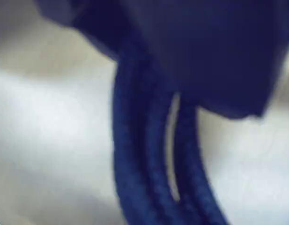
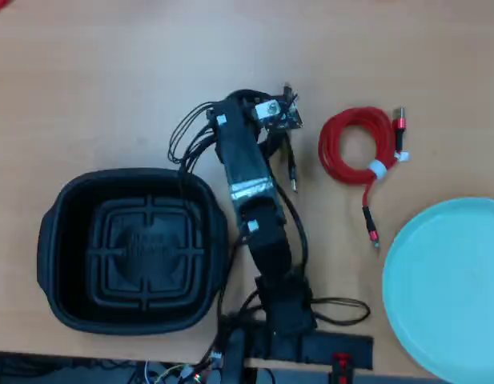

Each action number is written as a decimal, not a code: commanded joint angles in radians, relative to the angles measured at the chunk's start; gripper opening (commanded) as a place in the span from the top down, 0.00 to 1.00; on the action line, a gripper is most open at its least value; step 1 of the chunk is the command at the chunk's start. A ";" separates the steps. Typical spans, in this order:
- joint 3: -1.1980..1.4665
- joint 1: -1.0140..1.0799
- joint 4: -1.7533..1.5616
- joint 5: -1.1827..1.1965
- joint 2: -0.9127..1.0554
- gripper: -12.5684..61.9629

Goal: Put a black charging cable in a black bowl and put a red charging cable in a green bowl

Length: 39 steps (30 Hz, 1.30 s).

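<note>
While the blurred wrist view shows only black charging cable [image 1: 149,154] strands looping beneath the gripper's dark body, overhead shows the black bowl [image 2: 62,240] left of the arm [image 2: 251,192], red charging cable [image 2: 355,144] and green bowl [image 2: 447,296] right. Whether the gripper [image 2: 272,114] is spread cannot be told.

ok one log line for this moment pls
gripper: over table, black cable strands at jaw | black bowl: empty | red cable: on table | green bowl: empty
</note>
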 commanded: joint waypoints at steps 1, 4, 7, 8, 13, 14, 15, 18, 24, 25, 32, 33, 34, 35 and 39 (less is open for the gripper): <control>-0.129 -0.015 0.040 0.008 0.176 0.93; -0.130 -0.014 0.037 0.000 0.241 0.93; -0.133 -0.014 0.026 -0.003 0.302 0.93; -0.135 -0.014 0.020 -0.002 0.325 0.93; -0.146 -0.011 -0.077 -0.005 0.439 0.93; -0.146 -0.011 -0.097 -0.003 0.448 0.93; -0.144 -0.012 -0.115 -0.005 0.451 0.93; -0.144 -0.018 -0.146 -0.003 0.451 0.93; -0.147 -0.071 -0.169 -0.011 0.459 0.93; -0.147 -0.092 -0.175 -0.018 0.471 0.93; -0.137 -0.236 -0.169 -0.041 0.558 0.93; -0.135 -0.258 -0.166 -0.041 0.565 0.93; -0.132 -0.279 -0.160 -0.044 0.571 0.93; -0.129 -0.305 -0.146 -0.057 0.575 0.93; -0.118 -0.430 -0.101 -0.132 0.577 0.93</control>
